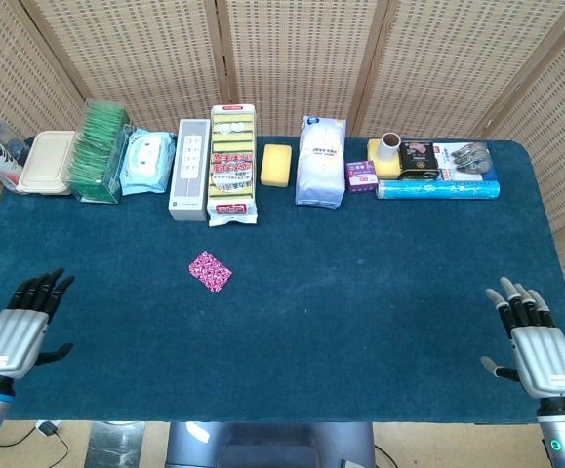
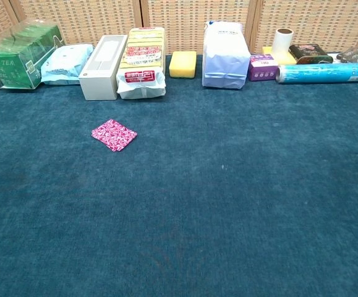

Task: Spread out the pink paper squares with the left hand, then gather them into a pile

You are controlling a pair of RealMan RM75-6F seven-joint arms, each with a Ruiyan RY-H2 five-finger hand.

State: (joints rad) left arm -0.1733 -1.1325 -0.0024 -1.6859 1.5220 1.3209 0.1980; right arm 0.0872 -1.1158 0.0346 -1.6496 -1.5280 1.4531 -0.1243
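Pink-patterned paper squares, teal tablecloth

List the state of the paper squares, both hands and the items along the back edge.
pink paper squares: one neat stack, flat on the cloth, untouched
left robot hand: open, empty, near the table's left front edge
right robot hand: open, empty, near the right front corner
white power strip box: lying flat
white bag: lying flat
blue roll: lying on its side

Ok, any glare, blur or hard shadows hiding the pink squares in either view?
Head view: even light, pink paper squares sharp, no glare, hands only soft-shadowed. Chest view: squares crisp, no glare; neither hand shows.
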